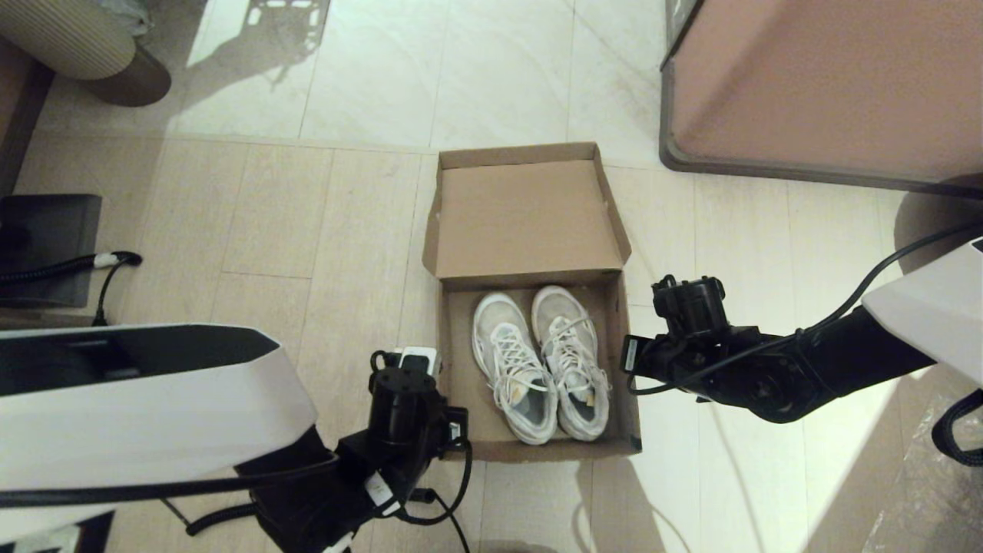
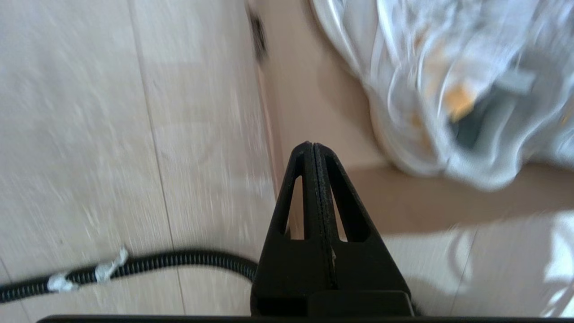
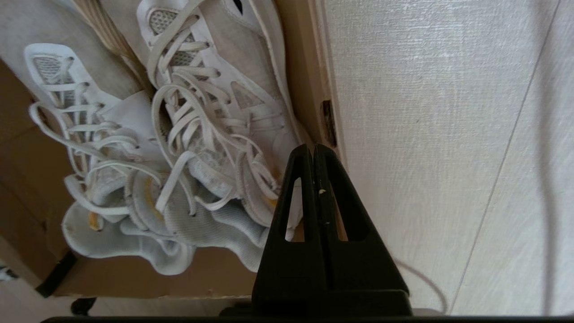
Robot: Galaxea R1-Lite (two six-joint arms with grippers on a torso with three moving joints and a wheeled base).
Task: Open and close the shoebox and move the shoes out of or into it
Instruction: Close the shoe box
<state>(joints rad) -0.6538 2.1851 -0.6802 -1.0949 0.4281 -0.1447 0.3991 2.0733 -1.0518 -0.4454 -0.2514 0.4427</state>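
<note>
Sitting open on the floor (image 1: 253, 230), the shoebox (image 1: 530, 223) has its lid folded back, with the 2 shoes (image 1: 541, 361) side by side inside; the left pincer (image 2: 312, 146) hovers by its near-left corner, pressed closed and empty; the right pincer (image 3: 313, 148), likewise closed and empty, hangs over its right wall.

We see a pale tiled floor (image 1: 253, 223), sunlit in patches, and a pinkish-brown cabinet (image 1: 829, 84) at upper right.
</note>
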